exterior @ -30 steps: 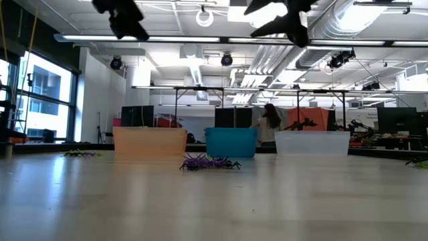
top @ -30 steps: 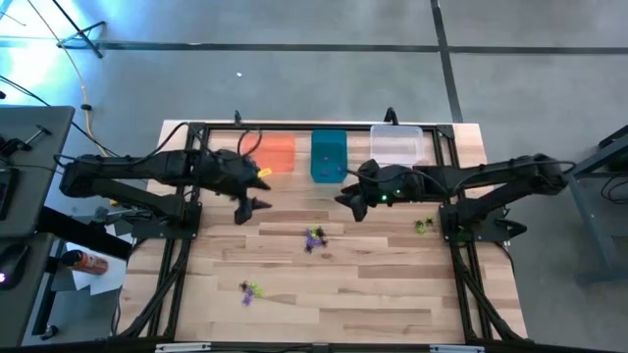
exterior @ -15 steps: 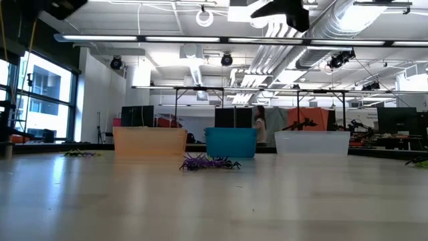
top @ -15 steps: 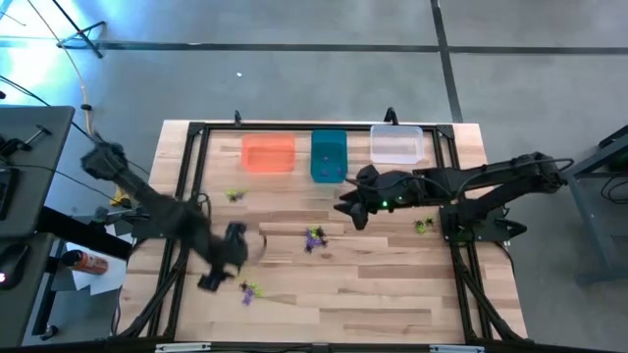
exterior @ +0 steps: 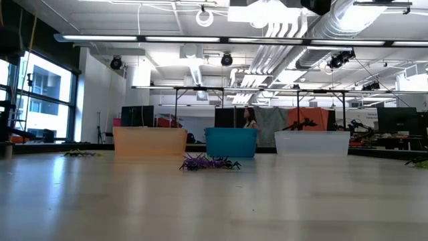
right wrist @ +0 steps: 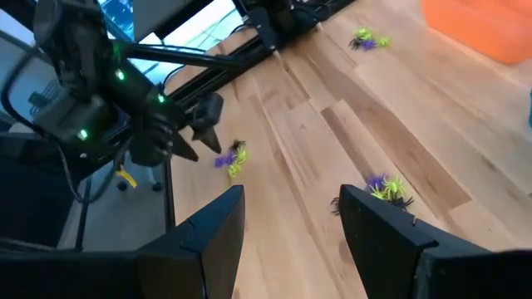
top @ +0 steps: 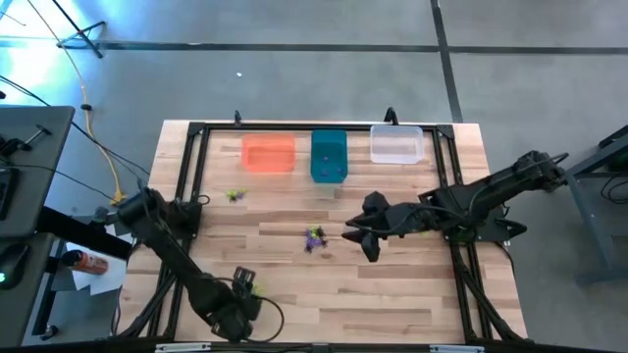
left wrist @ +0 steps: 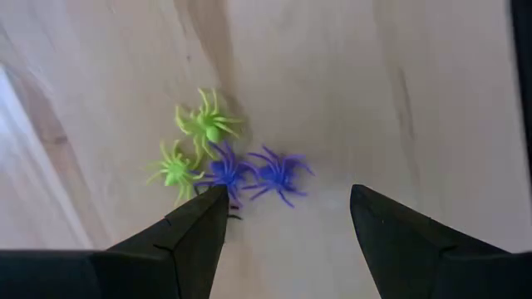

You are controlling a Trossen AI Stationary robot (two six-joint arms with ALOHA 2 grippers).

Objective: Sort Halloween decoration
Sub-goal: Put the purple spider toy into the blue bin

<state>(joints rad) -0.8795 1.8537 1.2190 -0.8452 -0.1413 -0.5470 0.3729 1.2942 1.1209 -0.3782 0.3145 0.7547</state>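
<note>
The Halloween decoration lies in small spider clusters on the wooden table. Two yellow-green spiders (left wrist: 193, 145) and two purple ones (left wrist: 258, 173) lie near the table's near-left corner. My left gripper (left wrist: 287, 198) points down just above them, open, its fingertips beside the purple pair without touching. A second cluster (top: 314, 237) lies mid-table, and a third (top: 234, 195) at the far left. My right gripper (top: 359, 243) hovers open above the table, just right of the middle cluster, with nothing between its fingers (right wrist: 226, 208).
An orange bin (top: 268, 154), a teal bin (top: 329, 155) and a clear bin (top: 396, 145) stand in a row along the table's far edge. A black frame (top: 186, 176) runs along both sides. Bare wood lies between the clusters. A person shows far back in the room.
My left gripper has swung fast from beside the orange bin toward the table's near-left corner, dropping low and turning until it points down over the spider cluster there. My right gripper has moved toward the near edge, beside the middle cluster. The spiders have stayed put.
</note>
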